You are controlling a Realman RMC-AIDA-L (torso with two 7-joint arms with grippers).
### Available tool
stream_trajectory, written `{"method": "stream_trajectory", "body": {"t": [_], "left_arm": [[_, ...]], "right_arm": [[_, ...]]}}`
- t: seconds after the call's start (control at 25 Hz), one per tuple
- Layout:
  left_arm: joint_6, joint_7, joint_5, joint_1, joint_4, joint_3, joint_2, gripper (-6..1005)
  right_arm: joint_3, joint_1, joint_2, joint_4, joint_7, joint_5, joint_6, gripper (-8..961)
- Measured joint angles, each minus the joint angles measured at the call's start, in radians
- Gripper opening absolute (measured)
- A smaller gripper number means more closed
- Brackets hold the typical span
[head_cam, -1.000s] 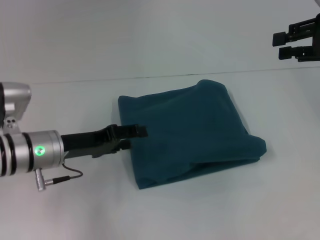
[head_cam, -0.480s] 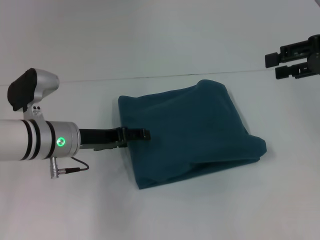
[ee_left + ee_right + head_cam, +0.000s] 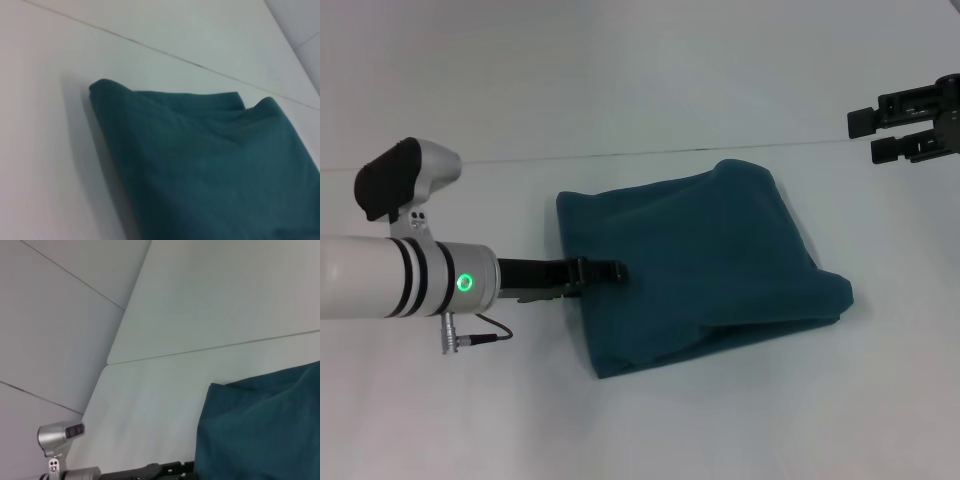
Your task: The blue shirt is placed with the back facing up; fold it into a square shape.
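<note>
One left gripper (image 3: 605, 270), open, lies over the blue shirt's (image 3: 710, 270) left edge.

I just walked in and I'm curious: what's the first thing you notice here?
The blue shirt catches the eye first: a dark teal bundle folded into a rough square in the middle of the white table. Next is the left gripper, reaching in from the left with its tip over the shirt's left edge. The right gripper hangs open far off at the upper right, touching nothing.
</note>
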Motion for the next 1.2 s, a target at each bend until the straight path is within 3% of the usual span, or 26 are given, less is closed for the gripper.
{"method": "stream_trajectory", "body": {"t": [0.32, 0.6, 0.84, 0.92, 1.2], "left_arm": [[-0.032, -0.048, 0.0, -0.032, -0.033, 0.048, -0.009, 844], [-0.021, -0.056, -0.007, -0.023, -0.003, 0.052, -0.012, 836], [-0.021, -0.056, -0.003, -0.025, -0.007, 0.052, -0.012, 668], [-0.022, -0.056, -0.003, -0.027, -0.011, 0.052, -0.013, 439], [0.035, -0.06, -0.014, -0.022, 0.0, 0.052, -0.016, 207]], "right_arm": [[0.012, -0.003, -0.001, 0.002, 0.001, 0.003, -0.001, 805], [0.026, -0.003, -0.003, 0.009, 0.001, 0.006, -0.001, 804], [0.037, -0.003, -0.003, 0.01, 0.003, 0.006, -0.002, 802], [0.039, -0.003, -0.003, 0.01, 0.004, 0.006, -0.002, 802], [0.062, -0.003, -0.002, 0.013, 0.004, 0.006, -0.003, 800]]}}
